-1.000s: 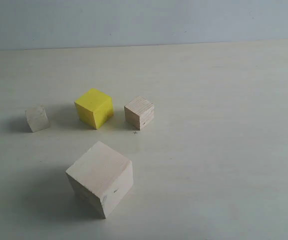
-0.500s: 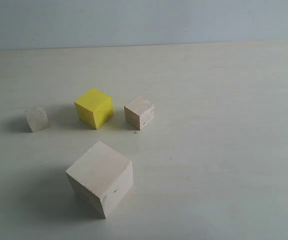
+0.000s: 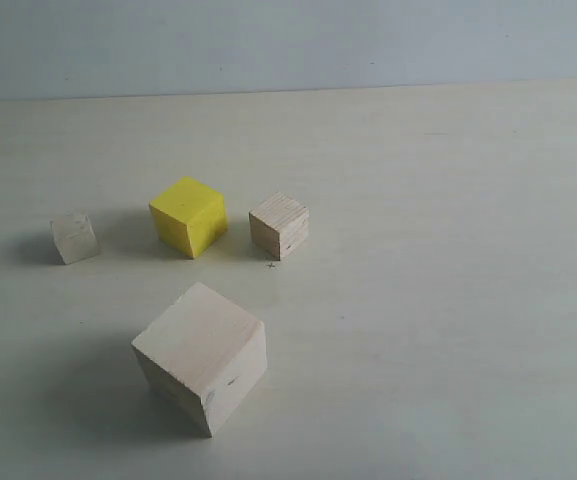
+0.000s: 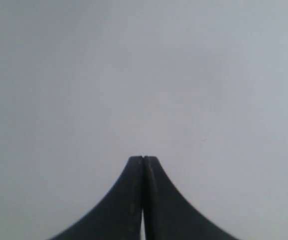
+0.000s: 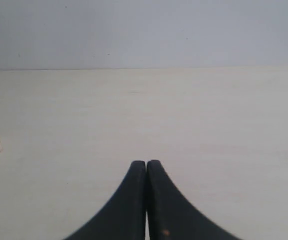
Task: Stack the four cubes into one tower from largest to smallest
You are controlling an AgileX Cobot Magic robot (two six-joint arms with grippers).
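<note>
Four cubes stand apart on the pale table (image 3: pixel 448 250), each on the tabletop and none on another. Nearest you, left of centre, sits the largest cube (image 3: pixel 200 356), pale wood, turned so that one corner points toward the near edge. Farther back, three smaller blocks form a loose row. The yellow cube (image 3: pixel 189 215) holds the middle, also turned corner-on. Just to its right, close but not touching, is the grained cube (image 3: pixel 279 225), pale wood with lines across its top face. Well off to the left of the yellow one is the smallest cube (image 3: pixel 74 237), whitish, alone with its shadow. A small dark mark (image 3: pixel 271 265) shows on the table just in front of the grained cube. Behind the far edge of the table rises a plain grey-blue wall (image 3: pixel 288 45).

Your left gripper (image 4: pixel 143 159) has its dark fingers pressed together tip to tip, with nothing between them; its wrist view shows only a blank grey surface beyond. Your right gripper (image 5: pixel 146 162) is likewise closed on itself and carries nothing, its tips over bare tabletop with the wall behind. From these views you cannot tell how either gripper stands relative to the cubes.
</note>
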